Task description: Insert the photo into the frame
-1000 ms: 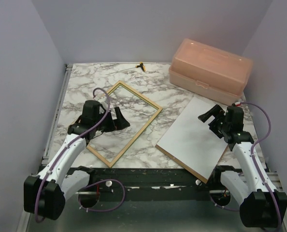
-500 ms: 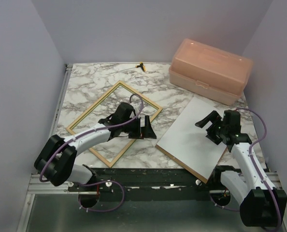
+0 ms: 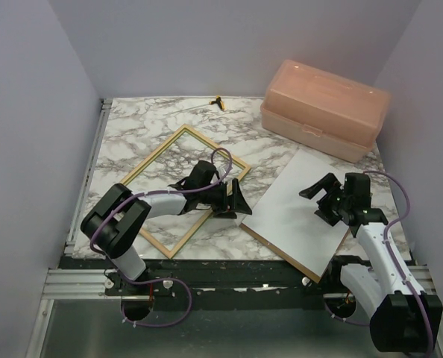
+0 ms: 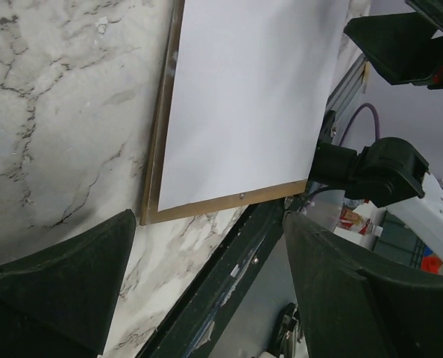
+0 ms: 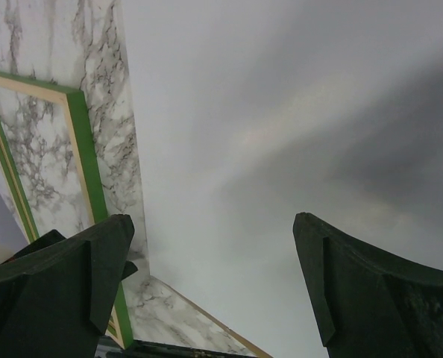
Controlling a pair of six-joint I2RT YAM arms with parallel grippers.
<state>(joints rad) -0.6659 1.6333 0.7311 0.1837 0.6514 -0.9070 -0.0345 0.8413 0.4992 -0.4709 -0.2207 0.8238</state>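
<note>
Marble-patterned table, pale grey walls on three sides. Notes from my remote station.

1. I find the photo lying flat at the near right of the table, white side up, on a brown board. Through the left wrist camera I see the sheet set in from the board's left and near edges, so a brown strip shows along both.

2. I see the frame flat on the table left of the photo, turned cornerwise. It is light wood in the overhead view. My right wrist camera catches a green band along one rail. Its right corner is near the photo's left edge, apart from it.

3. The left gripper reaches across the frame and sits over the frame's near-right rail, just beside the board's left corner. Jaws are spread, with nothing between them. I cannot tell whether a finger touches the table.

4. The right gripper hangs over the right part of the photo, jaws spread wide, holding nothing.

5. A peach plastic box, lid on, stands at the far right, just beyond the board. A small yellow-and-black item lies at the far edge; too small for me to identify.
</note>
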